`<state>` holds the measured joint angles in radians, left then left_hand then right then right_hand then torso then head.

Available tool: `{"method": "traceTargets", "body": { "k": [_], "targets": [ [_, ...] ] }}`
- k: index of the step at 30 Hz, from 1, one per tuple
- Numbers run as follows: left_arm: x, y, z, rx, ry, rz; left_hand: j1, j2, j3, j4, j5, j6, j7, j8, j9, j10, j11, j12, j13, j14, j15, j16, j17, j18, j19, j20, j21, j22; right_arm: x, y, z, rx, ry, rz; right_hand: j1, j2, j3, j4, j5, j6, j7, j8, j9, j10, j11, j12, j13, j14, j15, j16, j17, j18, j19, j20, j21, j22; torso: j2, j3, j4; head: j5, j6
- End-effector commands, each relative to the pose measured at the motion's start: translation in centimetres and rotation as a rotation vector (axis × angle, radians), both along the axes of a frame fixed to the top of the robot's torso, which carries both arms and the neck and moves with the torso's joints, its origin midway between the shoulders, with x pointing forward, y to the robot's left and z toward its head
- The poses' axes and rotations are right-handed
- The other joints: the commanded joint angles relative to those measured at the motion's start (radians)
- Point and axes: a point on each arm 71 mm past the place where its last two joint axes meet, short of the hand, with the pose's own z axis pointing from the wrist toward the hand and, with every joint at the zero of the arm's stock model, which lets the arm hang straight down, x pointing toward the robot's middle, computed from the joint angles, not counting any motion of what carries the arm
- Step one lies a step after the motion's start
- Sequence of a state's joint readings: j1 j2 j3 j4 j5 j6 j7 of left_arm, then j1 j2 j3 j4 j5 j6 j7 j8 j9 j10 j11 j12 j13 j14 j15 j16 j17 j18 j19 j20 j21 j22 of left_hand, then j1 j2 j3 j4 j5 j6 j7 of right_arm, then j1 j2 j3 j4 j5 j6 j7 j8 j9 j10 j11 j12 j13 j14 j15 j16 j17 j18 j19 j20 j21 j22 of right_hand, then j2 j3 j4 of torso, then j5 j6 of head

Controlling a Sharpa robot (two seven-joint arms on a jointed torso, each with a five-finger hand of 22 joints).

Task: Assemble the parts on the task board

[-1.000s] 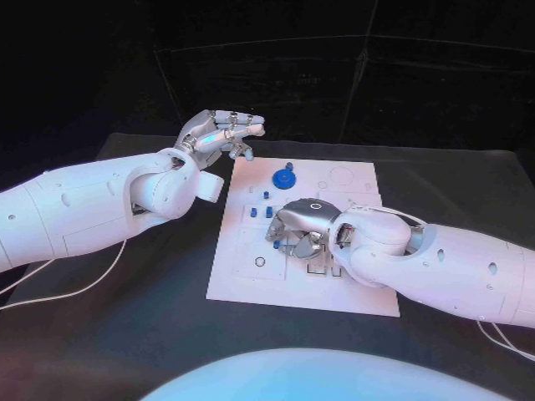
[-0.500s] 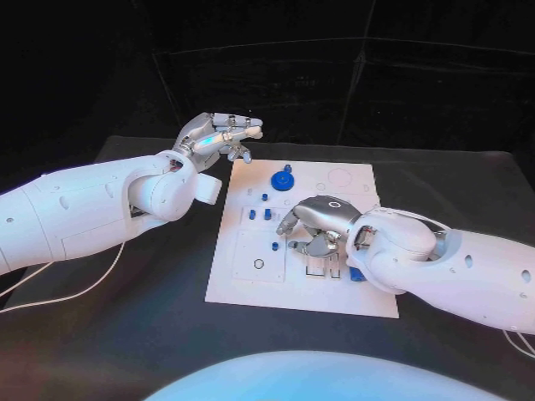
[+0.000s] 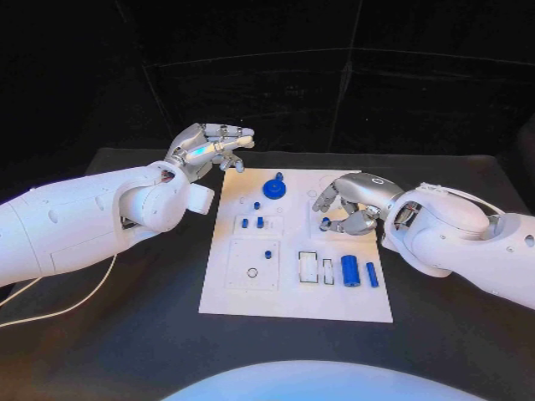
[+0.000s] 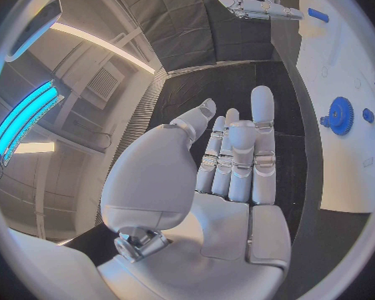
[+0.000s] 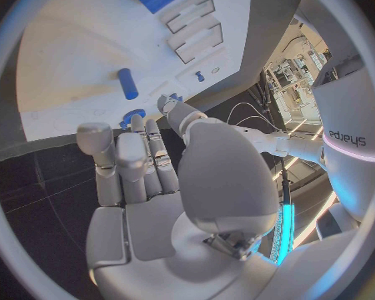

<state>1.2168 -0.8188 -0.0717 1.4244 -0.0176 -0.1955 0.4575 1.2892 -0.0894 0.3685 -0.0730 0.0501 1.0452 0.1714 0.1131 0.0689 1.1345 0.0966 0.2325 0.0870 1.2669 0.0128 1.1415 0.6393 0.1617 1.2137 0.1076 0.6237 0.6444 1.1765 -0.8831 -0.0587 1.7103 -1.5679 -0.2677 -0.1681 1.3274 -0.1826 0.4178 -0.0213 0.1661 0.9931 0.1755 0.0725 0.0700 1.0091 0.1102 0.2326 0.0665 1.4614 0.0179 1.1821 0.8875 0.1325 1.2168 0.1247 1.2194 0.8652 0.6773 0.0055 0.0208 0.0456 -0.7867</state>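
My right hand hovers over the far right part of the task board, fingers part open above a small blue part that stands on the board. My left hand hangs empty, fingers loosely apart, off the board's far left corner. The blue gear sits seated near the far edge, several pegs stand mid-board, and two blue cylinders lie loose toward its near right, so I judge the assembly roughly midway.
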Motion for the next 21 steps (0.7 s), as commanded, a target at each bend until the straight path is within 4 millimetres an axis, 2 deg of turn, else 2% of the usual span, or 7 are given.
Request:
{"method": "traceTargets", "body": {
  "k": [1,7,11,21],
  "targets": [
    [0.0,-0.2,0.1,-0.014,-0.002,-0.016,-0.003,0.01,-0.006,0.0,-0.002,-0.005,0.0,0.001,-0.001,-0.005,0.0,0.005,0.002,-0.009,0.0,-0.007,-0.001,0.02,-0.004,0.004,-0.004,-0.001,0.5,-0.5,-0.3,-0.039,0.034,-0.036,0.003,-0.007,-0.014,-0.002,0.005,-0.001,-0.004,-0.001,-0.002,-0.009,-0.002,0.007,-0.001,-0.008,0.0,-0.007,-0.009,0.006,-0.009,-0.003,-0.009,-0.006,0.001,-0.0006,0.0015,-0.008,0.004],
    [0.0,-0.3,0.1,-0.015,-0.001,-0.02,-0.003,0.01,-0.006,0.0,-0.002,-0.005,0.0,0.001,-0.001,-0.005,0.0,0.005,0.002,-0.009,0.0,-0.007,-0.001,0.02,-0.004,0.004,-0.004,-0.001,0.9,-0.2,-0.5,-0.08,0.036,-0.026,0.019,-0.012,-0.042,-0.008,0.009,-0.005,-0.008,-0.003,-0.002,-0.018,-0.004,0.012,-0.002,-0.008,-0.002,-0.012,-0.015,0.007,-0.013,-0.005,-0.018,-0.017,0.002,0.0013,0.0032,-0.007,0.005],
    [0.0,-0.3,0.1,-0.015,-0.001,-0.02,-0.003,0.01,-0.006,0.0,-0.002,-0.005,0.0,0.001,-0.001,-0.005,0.0,0.005,0.002,-0.009,0.0,-0.007,-0.001,0.02,-0.004,0.004,-0.004,-0.001,1.1,0.1,-0.7,-0.102,0.047,-0.017,0.021,-0.01,-0.049,-0.008,0.01,-0.006,-0.008,-0.004,-0.002,-0.023,-0.004,0.013,-0.002,-0.008,-0.002,-0.012,-0.017,0.007,-0.013,-0.005,-0.02,-0.02,0.0,-0.0002,0.0017,-0.005,0.002],
    [0.0,-0.3,0.1,-0.015,0.0,-0.02,-0.002,0.01,-0.008,0.0,-0.002,-0.006,0.0,0.002,-0.001,-0.006,0.0,0.006,0.002,-0.009,0.0,-0.007,-0.002,0.02,-0.004,0.005,-0.005,-0.002,1.6,0.4,-1.4,-0.157,0.077,-0.016,0.037,0.021,-0.053,-0.004,0.014,0.017,-0.009,0.006,0.001,0.0,-0.007,0.032,-0.001,-0.001,-0.005,-0.003,-0.005,0.003,0.005,-0.008,-0.008,0.003,0.001,0.0007,0.0012,-0.005,-0.001]
  ]
}}
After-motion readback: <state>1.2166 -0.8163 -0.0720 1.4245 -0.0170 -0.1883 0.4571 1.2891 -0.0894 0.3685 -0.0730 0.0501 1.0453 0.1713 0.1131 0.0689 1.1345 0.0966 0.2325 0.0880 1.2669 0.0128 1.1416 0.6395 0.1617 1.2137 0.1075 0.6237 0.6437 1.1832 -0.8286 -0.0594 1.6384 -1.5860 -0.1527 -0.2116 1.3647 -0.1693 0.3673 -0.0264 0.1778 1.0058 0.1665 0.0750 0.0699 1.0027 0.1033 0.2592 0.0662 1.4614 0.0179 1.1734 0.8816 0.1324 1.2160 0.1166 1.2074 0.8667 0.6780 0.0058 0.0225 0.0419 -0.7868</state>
